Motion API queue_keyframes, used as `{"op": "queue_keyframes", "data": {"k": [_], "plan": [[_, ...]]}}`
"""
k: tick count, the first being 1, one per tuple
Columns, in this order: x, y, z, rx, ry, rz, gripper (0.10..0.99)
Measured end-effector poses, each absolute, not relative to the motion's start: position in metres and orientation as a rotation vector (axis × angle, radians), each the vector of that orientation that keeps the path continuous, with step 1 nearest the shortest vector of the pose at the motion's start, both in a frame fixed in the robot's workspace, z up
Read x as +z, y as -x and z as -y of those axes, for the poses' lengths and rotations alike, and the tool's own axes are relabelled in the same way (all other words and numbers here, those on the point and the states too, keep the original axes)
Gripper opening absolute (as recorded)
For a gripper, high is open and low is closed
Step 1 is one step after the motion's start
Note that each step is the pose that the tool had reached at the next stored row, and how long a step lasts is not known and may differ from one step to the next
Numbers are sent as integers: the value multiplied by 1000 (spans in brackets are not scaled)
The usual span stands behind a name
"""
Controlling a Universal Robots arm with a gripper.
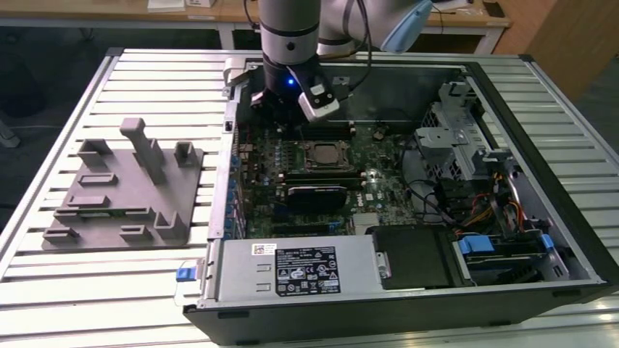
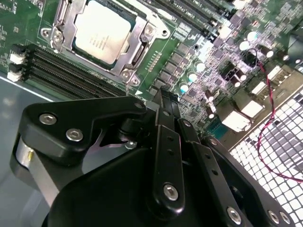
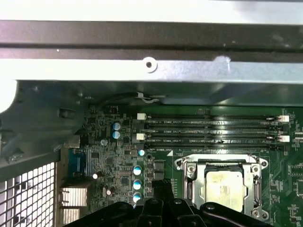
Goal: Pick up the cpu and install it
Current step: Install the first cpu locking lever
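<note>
Peeking into an open case (image 1: pixel 387 319) lying on a slatted table (image 1: pixel 58 290), with the arm (image 1: pixel 288 29) hanging down into it near the exterior view's top. Holding the claw (image 2: pixel 164 94) just above the green board (image 2: pixel 28 19), with the black fingers (image 2: pixel 165 137) pressing together and pinching nothing at all.

Spotting the cpu (image 2: pixel 102 30) already sitting flat in the metal-framed socket (image 2: pixel 142 38), silvery top facing up, roughly mid-board in the exterior view. Hovering near one corner of that socket in both wrist views, claw tips apart from the cpu and not touching it.

Also noticing black RAM slots (image 2: pixel 66 71) running along one side of the socket, parallel to its edge. Catching a thin red wire (image 2: pixel 270 94) trailing across the board toward a white grille (image 2: pixel 279 137) at the case wall.

Seeing a grey fixture (image 1: pixel 126 196) with upright posts outside the case, resting on the table at the exterior view's left, well apart from the claw. Finding a silver power supply (image 1: pixel 290 268) filling the case along the exterior view's bottom edge.
</note>
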State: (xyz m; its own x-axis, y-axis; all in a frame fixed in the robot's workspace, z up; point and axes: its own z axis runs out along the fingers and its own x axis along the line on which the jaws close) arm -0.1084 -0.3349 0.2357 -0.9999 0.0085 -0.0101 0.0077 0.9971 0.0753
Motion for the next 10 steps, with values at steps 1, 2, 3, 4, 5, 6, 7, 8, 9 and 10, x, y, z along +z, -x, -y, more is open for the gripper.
{"op": "queue_keyframes", "data": {"k": [1, 2, 3, 4, 5, 6, 7, 8, 9, 10], "plan": [[236, 108, 335, 126, -13, -3129, 106], [236, 108, 335, 133, -13, -3128, 106], [236, 108, 335, 139, -13, -3128, 106], [236, 108, 335, 146, -13, -3128, 106], [236, 108, 335, 155, -13, -3128, 106], [236, 108, 335, 162, -13, -3127, 106], [236, 108, 335, 169, -13, -3127, 106], [236, 108, 335, 175, -13, -3126, 106], [236, 108, 335, 181, -13, -3126, 106], [236, 108, 335, 189, -13, -3126, 106]]}}
